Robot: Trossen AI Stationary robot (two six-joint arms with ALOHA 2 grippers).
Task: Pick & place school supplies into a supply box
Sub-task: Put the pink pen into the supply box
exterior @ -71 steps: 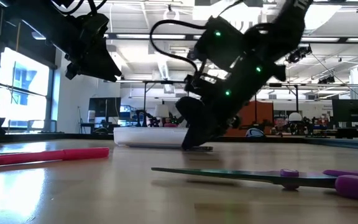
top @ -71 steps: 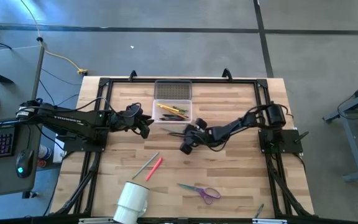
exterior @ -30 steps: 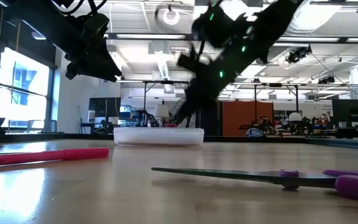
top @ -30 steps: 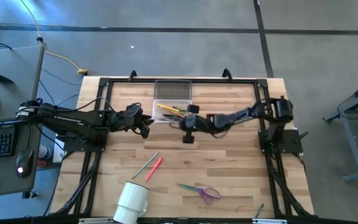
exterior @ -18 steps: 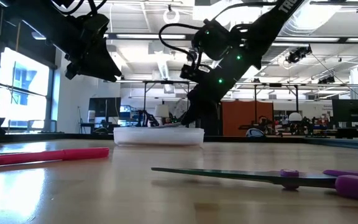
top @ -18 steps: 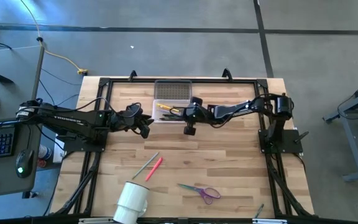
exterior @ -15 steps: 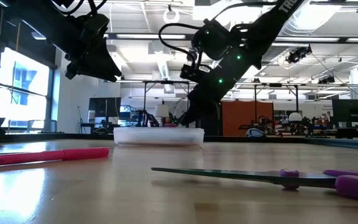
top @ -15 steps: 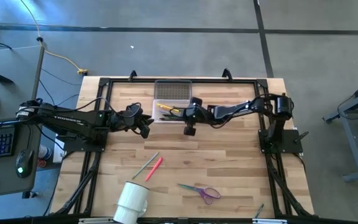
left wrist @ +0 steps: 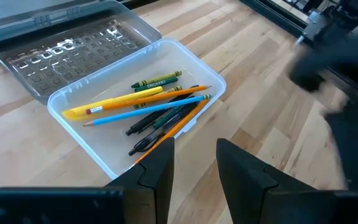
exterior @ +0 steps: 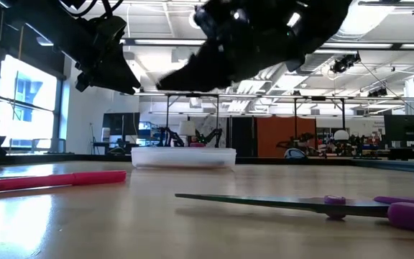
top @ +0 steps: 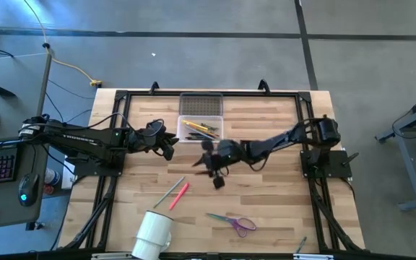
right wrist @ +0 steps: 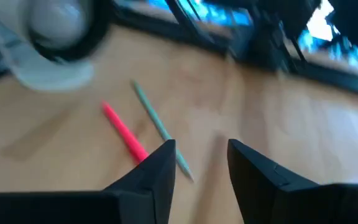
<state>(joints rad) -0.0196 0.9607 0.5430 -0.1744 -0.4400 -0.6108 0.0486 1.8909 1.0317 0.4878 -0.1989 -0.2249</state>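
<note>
The supply box [top: 201, 130] is a clear case lying open on the table, its ribbed lid [top: 201, 106] flat on the far side. In the left wrist view the supply box [left wrist: 142, 106] holds yellow, blue, green, orange and black pens and pencils. A pink pen [top: 180, 193] and a green pencil [top: 167, 192] lie on the table nearer the near edge, with the scissors [top: 234, 222] near that edge. My left gripper [top: 168, 146] hangs open and empty left of the box. My right gripper [top: 209, 165] is open and empty above the table between box and pink pen [right wrist: 123, 137].
A white cup [top: 154, 232] lies on its side at the near edge, left of the scissors [exterior: 336, 205]. Another thin pen [top: 302, 244] lies at the near right edge. A black frame rail [top: 121, 101] borders the table. Bare wood lies right of the box.
My right gripper has drawn away from the box's right end, moving fast toward the table's near edge and a little left, toward the pink pen and green pencil, and has risen. The blue pencil that lay on the table by the box is now in it. The left arm and all the other things on the table have kept still.
</note>
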